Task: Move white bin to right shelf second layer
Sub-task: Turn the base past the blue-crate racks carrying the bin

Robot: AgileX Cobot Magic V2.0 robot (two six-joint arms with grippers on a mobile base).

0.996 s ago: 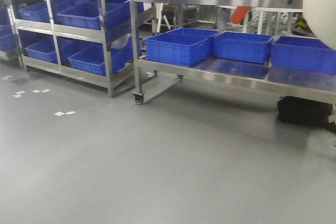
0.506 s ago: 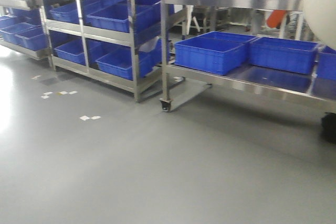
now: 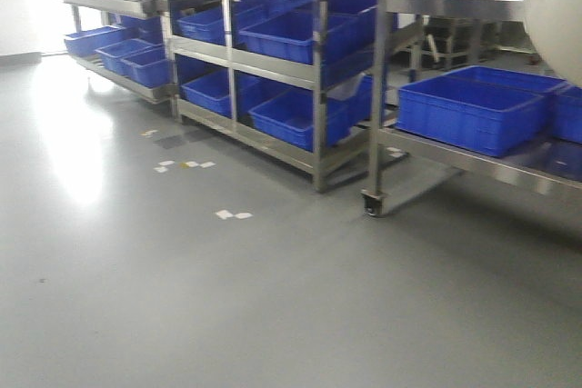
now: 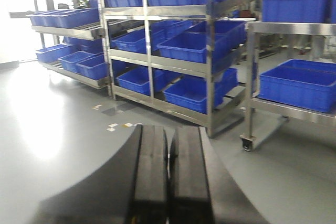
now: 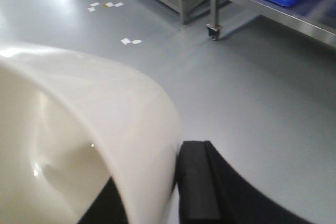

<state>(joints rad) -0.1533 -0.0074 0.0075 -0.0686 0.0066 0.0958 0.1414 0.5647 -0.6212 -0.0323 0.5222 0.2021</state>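
Note:
The white bin (image 5: 79,129) fills the lower left of the right wrist view, glossy and cream-white. My right gripper (image 5: 152,192) is shut on its wall, with one black finger (image 5: 197,182) outside and the other inside the tub. In the front view a curved piece of the bin (image 3: 556,6) shows at the top right edge, held above the floor. My left gripper (image 4: 168,156) is shut with nothing between its pads and points at the racks. I cannot tell which rack level here is the right shelf second layer.
Steel racks (image 3: 318,70) loaded with blue crates (image 3: 291,34) stand across the back. To their right is a wheeled steel table (image 3: 473,163) with a caster (image 3: 372,203) and more blue crates (image 3: 468,111). White paper scraps (image 3: 233,215) lie on the grey floor.
The racks and the wheeled table have slid to the right in the front view, and a further rack has come in at the left. The bin stays at the top right edge.

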